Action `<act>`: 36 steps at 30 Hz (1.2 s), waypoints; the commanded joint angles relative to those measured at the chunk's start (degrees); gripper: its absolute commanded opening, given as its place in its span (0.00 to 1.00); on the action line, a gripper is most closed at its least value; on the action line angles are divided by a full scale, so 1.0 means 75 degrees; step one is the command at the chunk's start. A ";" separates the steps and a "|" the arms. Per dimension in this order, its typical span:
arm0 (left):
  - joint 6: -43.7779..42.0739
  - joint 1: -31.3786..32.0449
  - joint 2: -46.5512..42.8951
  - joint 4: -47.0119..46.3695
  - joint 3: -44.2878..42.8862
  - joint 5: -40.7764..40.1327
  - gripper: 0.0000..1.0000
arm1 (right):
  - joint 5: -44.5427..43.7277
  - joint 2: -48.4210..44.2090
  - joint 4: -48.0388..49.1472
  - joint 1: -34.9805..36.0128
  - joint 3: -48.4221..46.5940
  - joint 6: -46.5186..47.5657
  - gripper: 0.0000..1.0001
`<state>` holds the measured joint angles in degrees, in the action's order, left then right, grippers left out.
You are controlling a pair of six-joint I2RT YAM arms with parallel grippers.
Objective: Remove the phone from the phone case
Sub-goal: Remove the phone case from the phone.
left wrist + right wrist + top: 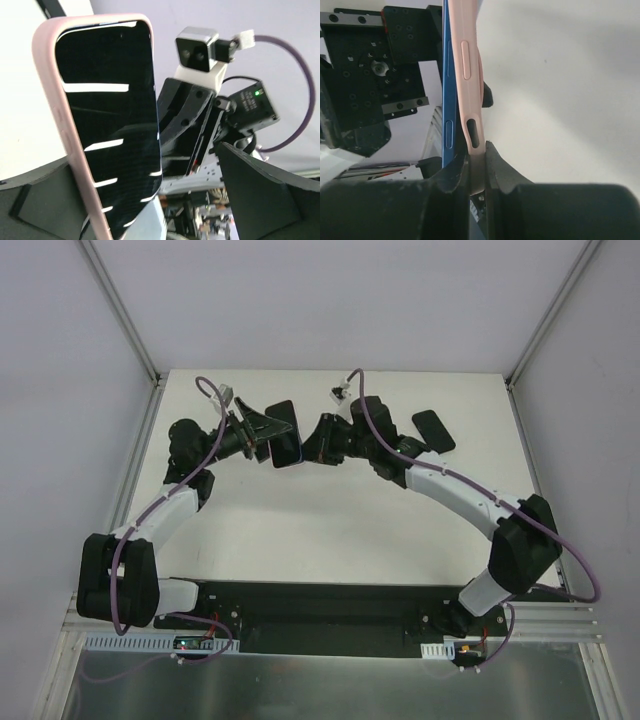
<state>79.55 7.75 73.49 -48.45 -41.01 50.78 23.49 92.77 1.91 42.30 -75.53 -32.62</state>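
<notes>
Above the table's back middle, the phone (285, 440) stands on edge between both grippers. In the left wrist view its dark glossy face (110, 125) sits in the salmon-pink phone case (50, 100), with its right edge free of the shell. My left gripper (145, 160) is open; the phone lies near its left finger (35, 200) and far from the right finger (270, 200). My right gripper (477, 150) is shut on the lower edge of the case (467, 75). The phone's blue side (448, 100) stands apart from the case beside it.
A flat black rectangular object (433, 430) lies on the white table (330, 530) at the back right. The right arm's wrist camera (197, 52) and black gripper body face my left wrist closely. Pale walls enclose the table on three sides.
</notes>
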 commanded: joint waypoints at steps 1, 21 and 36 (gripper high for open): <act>-0.1146 -0.0014 -0.0249 0.0024 -0.0543 0.0752 0.99 | -0.2179 -0.0732 -0.1705 -0.0391 0.0531 0.0961 0.01; -0.6364 0.3840 0.1472 0.5756 -0.1656 -0.3371 0.94 | -0.4093 -0.0382 -0.4532 -0.0320 0.0297 0.1455 0.01; -0.6166 0.4112 0.1463 0.5135 -0.1680 -0.4662 0.85 | -0.3401 -0.0416 -0.4638 -0.0344 0.0484 0.1314 0.01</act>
<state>32.16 39.42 89.38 -5.72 -53.60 19.75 -2.81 90.78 -33.15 39.57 -71.35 -22.28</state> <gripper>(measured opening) 0.857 0.131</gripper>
